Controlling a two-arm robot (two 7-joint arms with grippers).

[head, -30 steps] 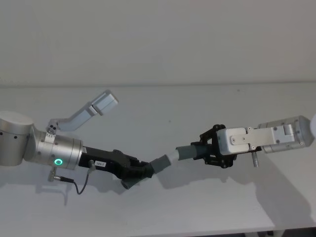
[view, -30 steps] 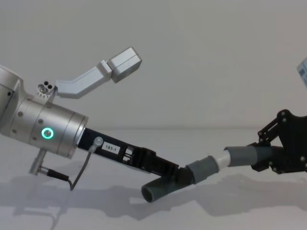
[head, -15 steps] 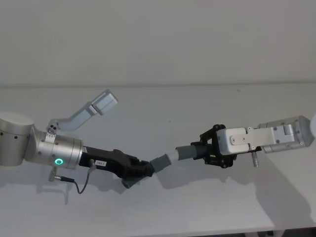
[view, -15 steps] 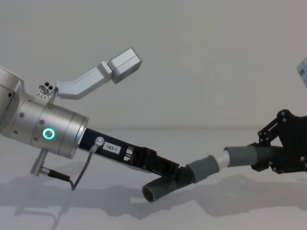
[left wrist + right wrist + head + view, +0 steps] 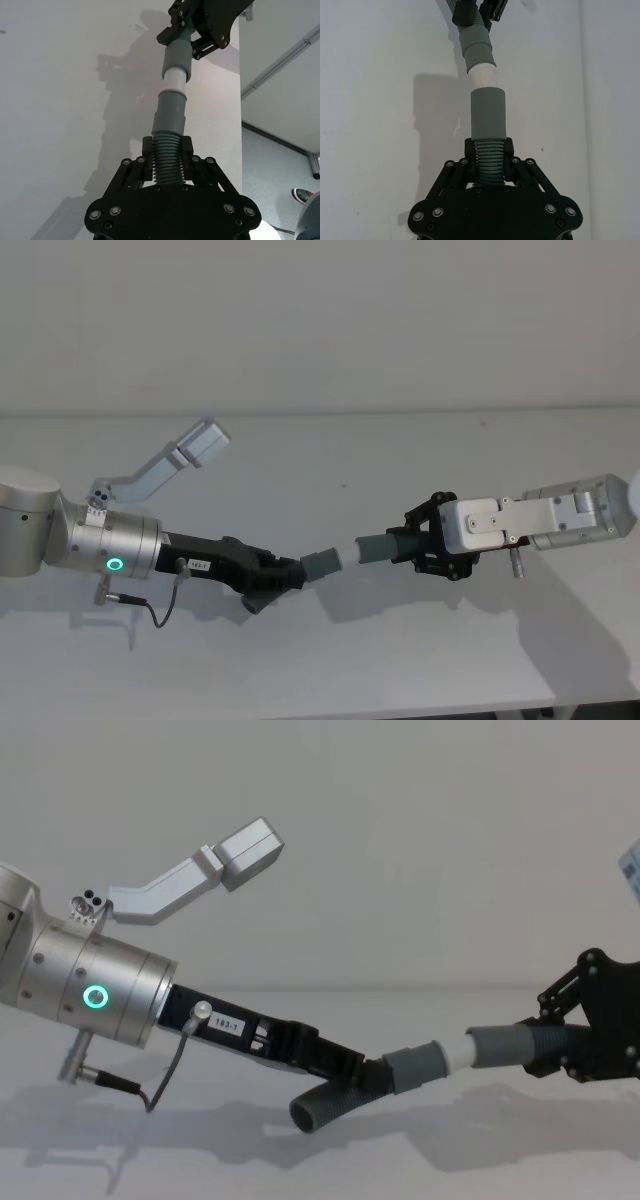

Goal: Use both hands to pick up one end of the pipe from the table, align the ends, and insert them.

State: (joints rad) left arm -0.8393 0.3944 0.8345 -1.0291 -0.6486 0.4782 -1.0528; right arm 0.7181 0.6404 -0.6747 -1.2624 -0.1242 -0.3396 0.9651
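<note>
My left gripper [image 5: 285,573] is shut on the ribbed part of one dark grey pipe piece [image 5: 318,564], just above the white table [image 5: 350,660]. That piece's bent tail [image 5: 315,1105] hangs below the fingers. My right gripper [image 5: 405,543] is shut on the other pipe piece [image 5: 377,548]. The two smooth grey sleeves face each other nearly in line. A white tip [image 5: 349,555] bridges them. In the left wrist view the tip [image 5: 175,80] sits at the mouth of my left piece [image 5: 170,112]. I cannot tell how deep it is seated.
The left arm's silver wrist with a green ring light [image 5: 117,564] and a loose cable [image 5: 160,612] lies low over the table's left side. The right arm's silver housing [image 5: 530,523] reaches in from the right. The table's front edge [image 5: 300,708] runs close below.
My left gripper has drawn slightly left, so its piece lies flatter and more in line with the right piece. The right arm has not moved.
</note>
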